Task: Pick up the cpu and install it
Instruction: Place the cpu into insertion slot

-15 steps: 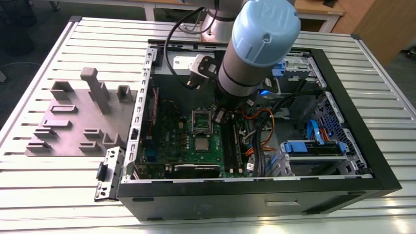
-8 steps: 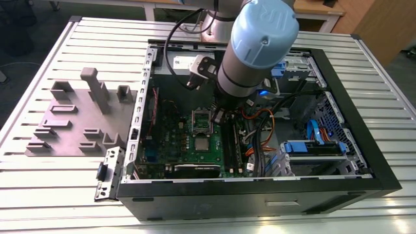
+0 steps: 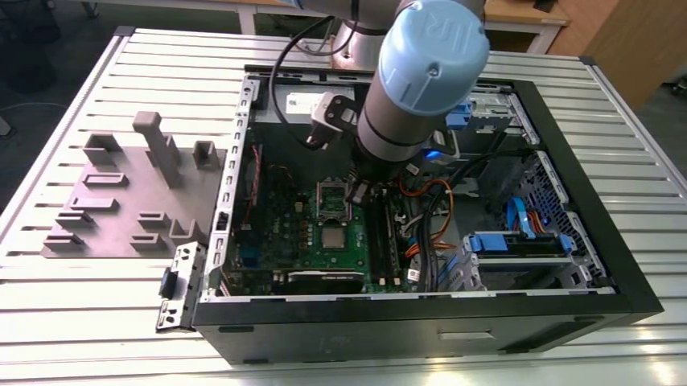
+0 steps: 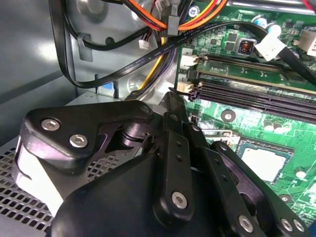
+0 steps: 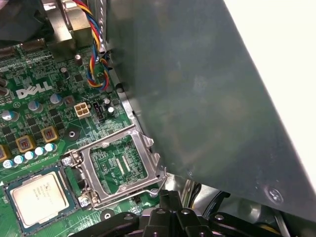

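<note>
Gripper (image 4: 170, 94) is hovering inside the PC case (image 3: 601, 265) over the green motherboard (image 3: 311, 233), fingers clenched together, holding nothing. The cpu (image 5: 38, 196) is sitting in its socket beside the hinged-open socket frame (image 5: 118, 165).

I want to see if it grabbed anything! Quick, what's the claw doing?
Claw: shut, fingers pinched together, holding nothing. The cpu sits in its socket on the motherboard.

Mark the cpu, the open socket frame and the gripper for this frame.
cpu (image 5: 38, 198): first wrist view, centre of its silver metal top.
socket frame (image 5: 145, 143): first wrist view, its raised metal rim.
gripper (image 4: 173, 96): second wrist view, at the black fingertips above the motherboard.
</note>
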`<state>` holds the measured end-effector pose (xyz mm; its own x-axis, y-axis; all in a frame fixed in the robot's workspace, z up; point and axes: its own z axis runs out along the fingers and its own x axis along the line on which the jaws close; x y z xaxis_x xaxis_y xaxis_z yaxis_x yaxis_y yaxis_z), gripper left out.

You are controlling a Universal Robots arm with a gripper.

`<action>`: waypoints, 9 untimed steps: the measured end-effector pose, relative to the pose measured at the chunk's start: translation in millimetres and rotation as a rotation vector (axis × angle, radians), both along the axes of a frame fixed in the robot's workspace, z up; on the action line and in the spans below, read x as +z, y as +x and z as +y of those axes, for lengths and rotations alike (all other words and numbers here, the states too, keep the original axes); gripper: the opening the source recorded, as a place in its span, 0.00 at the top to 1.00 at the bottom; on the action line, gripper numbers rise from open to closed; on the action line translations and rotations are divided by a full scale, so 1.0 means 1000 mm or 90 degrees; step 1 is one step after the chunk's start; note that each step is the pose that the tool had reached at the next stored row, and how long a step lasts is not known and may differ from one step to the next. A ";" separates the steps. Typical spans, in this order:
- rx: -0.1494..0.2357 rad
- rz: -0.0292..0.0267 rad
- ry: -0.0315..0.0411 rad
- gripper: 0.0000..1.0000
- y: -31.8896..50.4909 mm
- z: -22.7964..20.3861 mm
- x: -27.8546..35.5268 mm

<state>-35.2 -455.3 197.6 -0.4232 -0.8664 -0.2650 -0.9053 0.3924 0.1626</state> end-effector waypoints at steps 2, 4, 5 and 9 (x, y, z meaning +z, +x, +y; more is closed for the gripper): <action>0.000 0.0000 0.0001 0.89 -0.0006 0.0000 -0.0002; 0.000 -0.0001 0.0006 0.89 -0.0012 0.0001 -0.0003; 0.000 -0.0001 0.0010 0.89 -0.0017 0.0001 -0.0003; 0.000 -0.0001 0.0012 0.89 -0.0041 0.0001 -0.0003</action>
<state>-39.4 -455.2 197.3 -0.4231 -0.8660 -0.2667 -0.9054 0.3920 0.1633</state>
